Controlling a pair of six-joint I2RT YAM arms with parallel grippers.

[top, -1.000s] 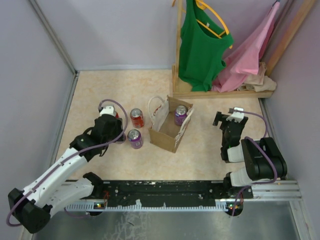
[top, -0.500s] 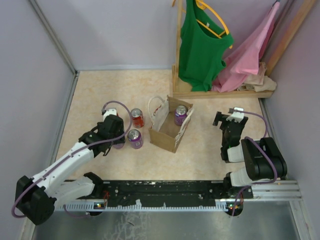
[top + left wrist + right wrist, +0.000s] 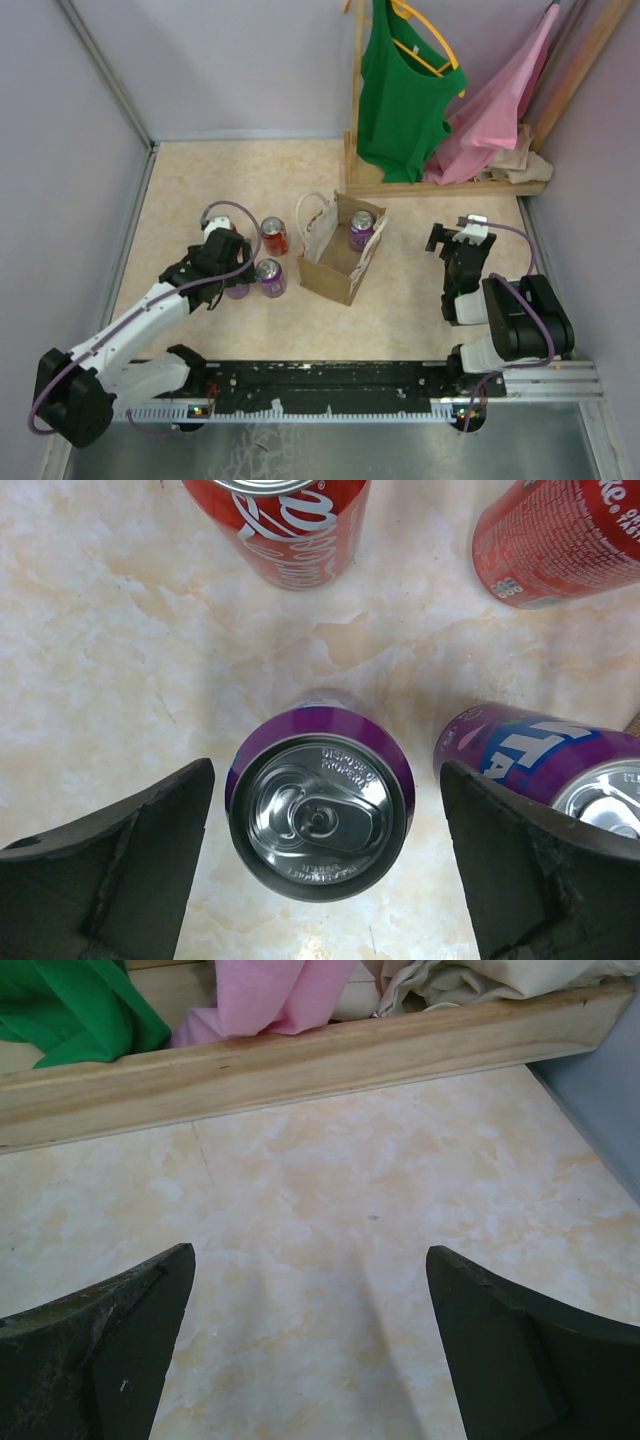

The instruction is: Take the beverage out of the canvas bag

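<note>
The tan canvas bag (image 3: 338, 262) stands upright in the middle of the table, its white handles up, with a purple can (image 3: 361, 229) inside at its far end. My left gripper (image 3: 230, 272) is left of the bag, pointing down. In the left wrist view it (image 3: 325, 780) is open around a standing purple can (image 3: 320, 815), with a gap on each side. A second purple can (image 3: 540, 765) stands just right of it. Two red cans (image 3: 285, 525) (image 3: 560, 535) stand beyond. My right gripper (image 3: 455, 238) is open and empty, right of the bag, over bare table (image 3: 308, 1255).
A wooden rack base (image 3: 450, 187) runs along the back right, with a green top (image 3: 400, 90) and pink cloth (image 3: 500, 110) hanging over it. Its beam (image 3: 300, 1060) lies just ahead of my right gripper. Walls close in the left, back and right.
My left gripper has moved down over the cans beside the bag. The right arm, the bag and the can inside it have not moved.
</note>
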